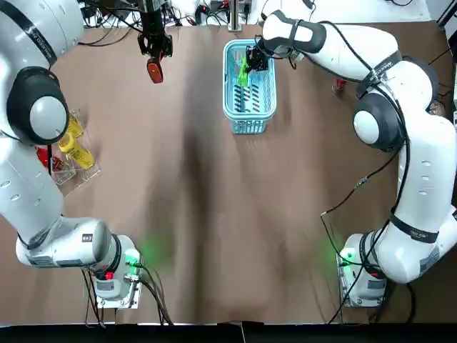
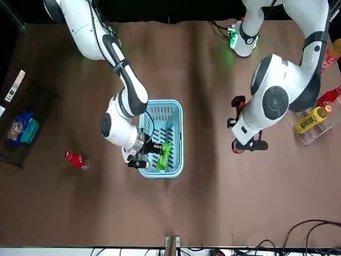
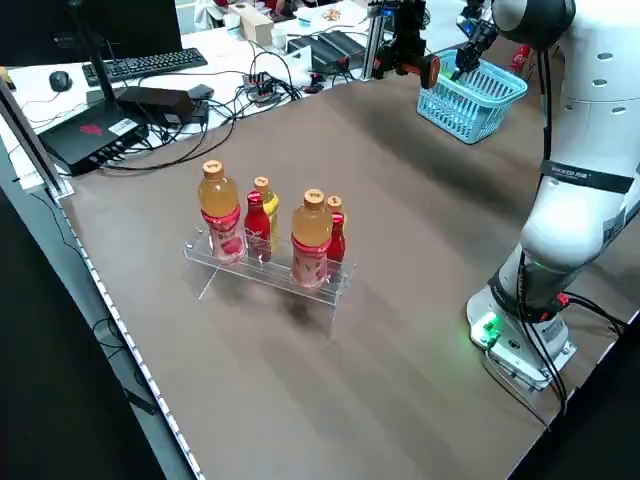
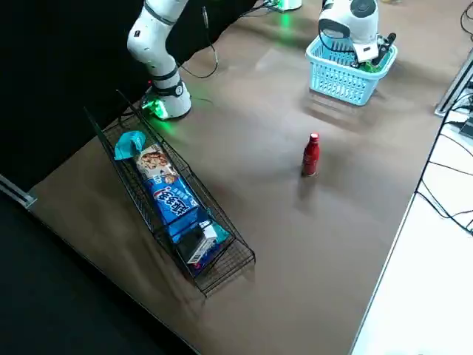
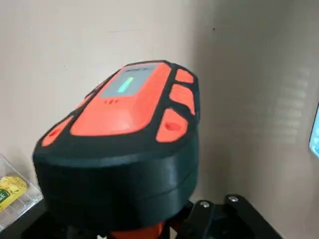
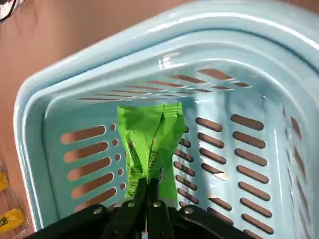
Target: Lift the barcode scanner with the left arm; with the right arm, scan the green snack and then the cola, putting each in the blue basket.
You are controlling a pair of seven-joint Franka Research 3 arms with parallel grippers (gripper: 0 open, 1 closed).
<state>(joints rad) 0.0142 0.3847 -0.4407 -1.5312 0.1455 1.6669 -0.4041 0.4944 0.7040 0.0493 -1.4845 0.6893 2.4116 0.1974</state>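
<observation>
The green snack (image 6: 149,144) is inside the blue basket (image 1: 250,127), in its 11 o'clock part as the top view shows it, close to the far wall. The right tool (image 6: 147,188) is closed on one end of the pack, fingers pinched tight with the wrapper between them, and reaches down into the basket from its 1 o'clock side. Whether the pack touches the basket's floor cannot be told. The basket sits on the brown surface (image 1: 214,214) at about 12 o'clock from the surface's middle in the top view.

The barcode scanner (image 1: 154,71), orange and black, is at 9 o'clock from the basket and well apart from it. The left tool (image 1: 155,48) is clamped on its handle and holds it up off the surface.

The cola (image 4: 311,155) stands upright on the surface at 3 o'clock from the basket in the top view, apart from it and untouched.

A clear rack (image 3: 265,275) with bottles (image 3: 312,235) stands at the surface's 9 o'clock edge in the top view. In the right side view, a wire tray (image 4: 236,259) with snack packs (image 4: 171,200) lies near the surface's edge.
</observation>
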